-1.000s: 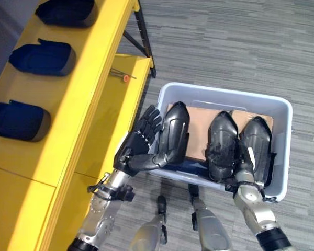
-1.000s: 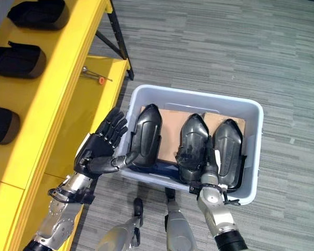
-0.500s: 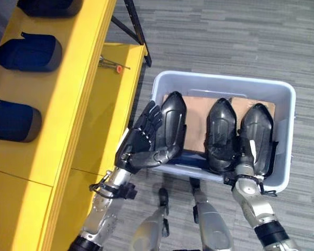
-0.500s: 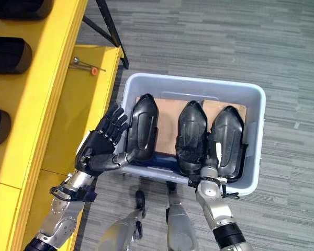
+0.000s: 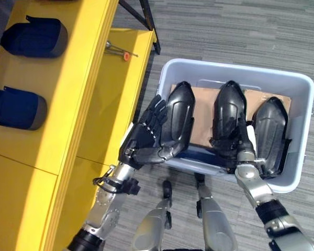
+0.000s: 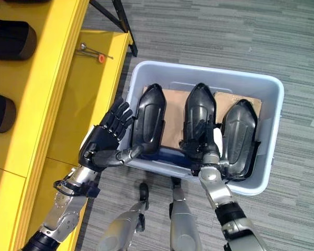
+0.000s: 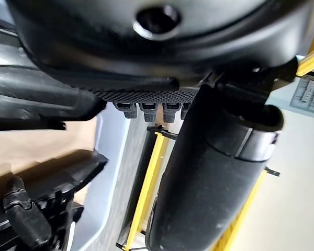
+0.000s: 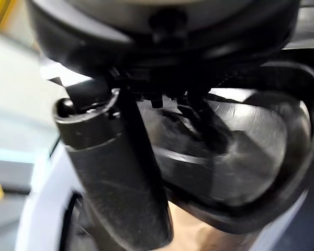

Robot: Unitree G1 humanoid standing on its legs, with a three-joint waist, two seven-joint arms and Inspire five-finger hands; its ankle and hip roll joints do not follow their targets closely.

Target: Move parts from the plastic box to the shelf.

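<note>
A grey plastic box (image 5: 170, 70) sits on the floor beside a yellow shelf (image 5: 83, 78). Three glossy black parts stand in a row inside the box, on brown cardboard (image 5: 201, 112).

The left hand (image 5: 146, 140) is at the box's wall nearest the shelf. Its fingers are spread almost straight along the outer face of the part nearest the shelf (image 5: 179, 120), and its thumb reaches under that part's lower end. It cradles the part rather than clamping it.

The right hand (image 6: 206, 151) is at the lower end of the middle part (image 6: 199, 120). It has come down from just above, where it sat a second ago. Its fingers are hard to make out against the black surface, but they are spread and have not closed on the part.

The left hand has kept its place against its part, and no part has left the box. The whole scene has shifted in view, which is the camera moving.

Three dark parts (image 5: 18, 107) already rest on the shelf's upper level. The task therefore seems to be at a fresh pick, with the right hand newly lowered to the middle part and lifting not yet begun.
</note>
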